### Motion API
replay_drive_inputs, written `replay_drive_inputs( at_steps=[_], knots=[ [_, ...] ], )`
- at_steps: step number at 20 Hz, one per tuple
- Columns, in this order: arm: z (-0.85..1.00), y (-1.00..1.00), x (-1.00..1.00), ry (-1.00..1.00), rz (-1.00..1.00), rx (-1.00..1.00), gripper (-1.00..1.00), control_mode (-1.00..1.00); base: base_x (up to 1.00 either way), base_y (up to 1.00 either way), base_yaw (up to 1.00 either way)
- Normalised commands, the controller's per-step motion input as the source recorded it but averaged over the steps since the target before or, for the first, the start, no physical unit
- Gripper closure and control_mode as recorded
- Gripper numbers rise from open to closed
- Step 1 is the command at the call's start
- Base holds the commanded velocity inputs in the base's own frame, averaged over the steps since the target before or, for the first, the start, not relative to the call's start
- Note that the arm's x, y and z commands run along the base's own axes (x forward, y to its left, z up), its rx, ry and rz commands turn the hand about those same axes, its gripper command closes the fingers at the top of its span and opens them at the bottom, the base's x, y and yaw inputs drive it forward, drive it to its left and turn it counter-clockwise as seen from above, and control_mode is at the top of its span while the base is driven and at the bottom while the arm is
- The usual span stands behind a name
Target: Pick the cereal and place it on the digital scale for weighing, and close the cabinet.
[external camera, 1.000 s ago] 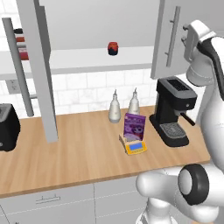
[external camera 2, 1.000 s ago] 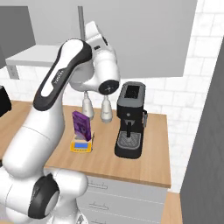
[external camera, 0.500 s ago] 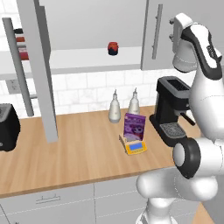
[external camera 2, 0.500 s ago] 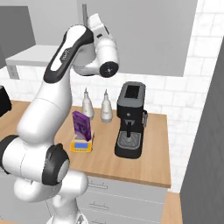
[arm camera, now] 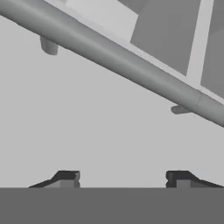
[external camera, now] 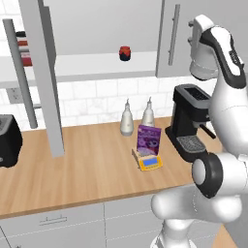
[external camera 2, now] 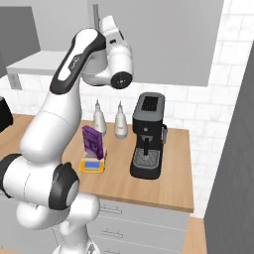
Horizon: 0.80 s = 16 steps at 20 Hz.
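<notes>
one red jar (external camera: 125, 53) on the open cabinet (external camera: 97, 29) shelf, cereal (external camera: 148, 140) upright on digital scale (external camera: 149, 162), jaws apart

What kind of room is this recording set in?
A simulated home kitchen, by the look of it: a wooden counter with white drawers below, grey wall cabinets above, a tiled white backsplash, and a black coffee machine beside two small bottles.

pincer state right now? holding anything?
Pincer: open, holding nothing; its fingertips stand wide apart, facing the cabinet door just below its bar handle.
</notes>
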Motion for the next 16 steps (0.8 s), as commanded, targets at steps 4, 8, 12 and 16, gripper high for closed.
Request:
replay_drive_inputs(
  at_steps=[4,8,12,16],
  knots=[
    [0.27,0.00,-0.94,0.00,0.00,0.00,-1.00,-1.00,0.00,0.00,0.00],
    [0.06,0.00,-1.00,0.00,0.00,0.00,-1.00,-1.00,0.00,0.00,0.00],
    [0.04,0.23,-1.00,-0.04,0.00,-0.09,-1.00,-1.00,0.00,0.00,0.00],
    [0.03,0.75,-1.00,-0.06,0.08,-0.22,-1.00,-1.00,0.00,0.00,0.00]
  ],
)
